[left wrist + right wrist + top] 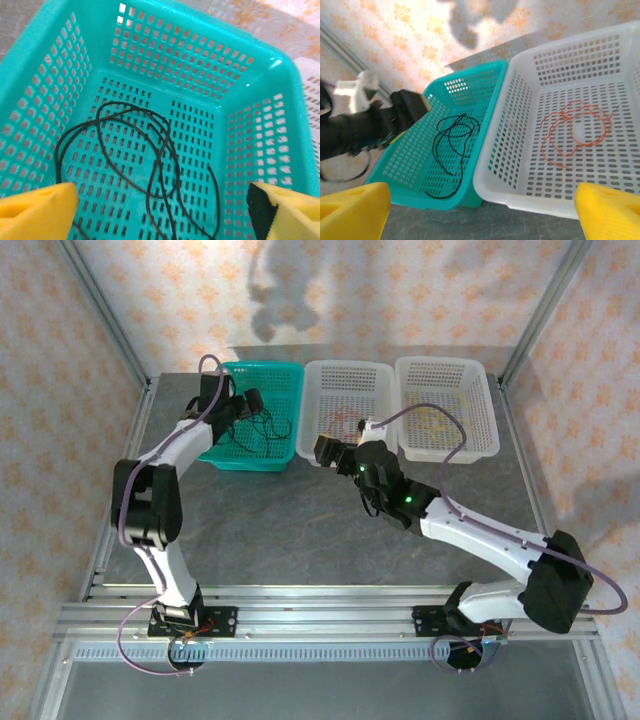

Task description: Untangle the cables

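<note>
Top external lets me count three: black cable (268,430), orange-red cable (340,423), yellow cable (432,420). My left gripper (162,205) is wide open over the black cable, looped flat in the teal basket (260,55). My right gripper (480,212) is wide open too. The orange-red cable lies ahead of it, loosely looped in a white basket (515,100), with the yellow cable further right.

The top camera looks down on the whole desk (300,530) from behind the arms (150,505), the left wrist peers closely into the teal basket (165,55), which the right wrist sees from farther back.
</note>
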`<state>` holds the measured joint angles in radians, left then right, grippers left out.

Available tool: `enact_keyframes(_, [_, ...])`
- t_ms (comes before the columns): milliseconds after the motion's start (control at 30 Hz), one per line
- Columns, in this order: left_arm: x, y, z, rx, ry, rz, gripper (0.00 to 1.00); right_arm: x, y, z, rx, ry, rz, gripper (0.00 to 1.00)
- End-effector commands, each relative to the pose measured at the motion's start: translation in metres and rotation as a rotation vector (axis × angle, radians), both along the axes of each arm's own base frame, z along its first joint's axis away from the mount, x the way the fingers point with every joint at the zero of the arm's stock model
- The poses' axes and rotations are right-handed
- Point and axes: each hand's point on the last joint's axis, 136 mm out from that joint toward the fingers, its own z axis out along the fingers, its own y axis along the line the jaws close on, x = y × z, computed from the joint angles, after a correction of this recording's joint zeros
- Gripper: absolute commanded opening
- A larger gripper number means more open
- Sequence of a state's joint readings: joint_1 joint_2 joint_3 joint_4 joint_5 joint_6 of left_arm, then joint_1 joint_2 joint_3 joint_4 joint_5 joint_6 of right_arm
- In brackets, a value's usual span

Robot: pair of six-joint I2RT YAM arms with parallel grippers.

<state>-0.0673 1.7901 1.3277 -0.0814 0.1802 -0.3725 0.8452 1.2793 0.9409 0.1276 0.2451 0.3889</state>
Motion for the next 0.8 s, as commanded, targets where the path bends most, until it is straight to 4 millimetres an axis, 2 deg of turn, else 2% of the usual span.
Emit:
enact_keyframes(0, [-0.024,-0.006,0.043,-0.017,-0.127,-0.018,0.93,0.003,-0.023,0.003,-0.017,-0.023,-0.114,0.96])
enact_keyframes(100, [-0.055,-0.011,0.057,-0.028,-0.2,-0.028,0.98,0.008,-0.039,-0.004,-0.03,-0.026,-0.213,0.96])
enact_keyframes(167, [-0.077,-0.012,0.061,-0.041,-0.249,-0.032,0.99,0.011,-0.059,-0.012,-0.015,-0.031,-0.341,0.92])
enact_keyframes(233, [-0.097,-0.008,0.055,-0.046,-0.285,-0.02,0.99,0.011,-0.079,-0.018,0.005,-0.05,-0.462,0.89])
enact_keyframes(300, [-0.115,-0.002,0.044,-0.04,-0.306,0.003,1.0,0.011,-0.092,-0.025,-0.013,-0.084,-0.51,0.87])
enact_keyframes(467, [-0.15,0.031,0.023,0.028,-0.343,0.155,0.99,0.015,-0.122,-0.045,-0.049,-0.145,-0.548,0.88])
enact_keyframes(633, [-0.173,0.058,0.027,0.112,-0.427,0.263,0.99,0.025,-0.15,-0.061,-0.136,-0.153,-0.506,0.95])
enact_keyframes(667, [-0.176,0.064,0.028,0.132,-0.434,0.289,0.99,0.028,-0.151,-0.064,-0.176,-0.151,-0.471,1.0])
enact_keyframes(767, [-0.181,0.082,0.025,0.191,-0.425,0.366,0.99,0.033,-0.157,-0.075,-0.283,-0.146,-0.39,1.0])
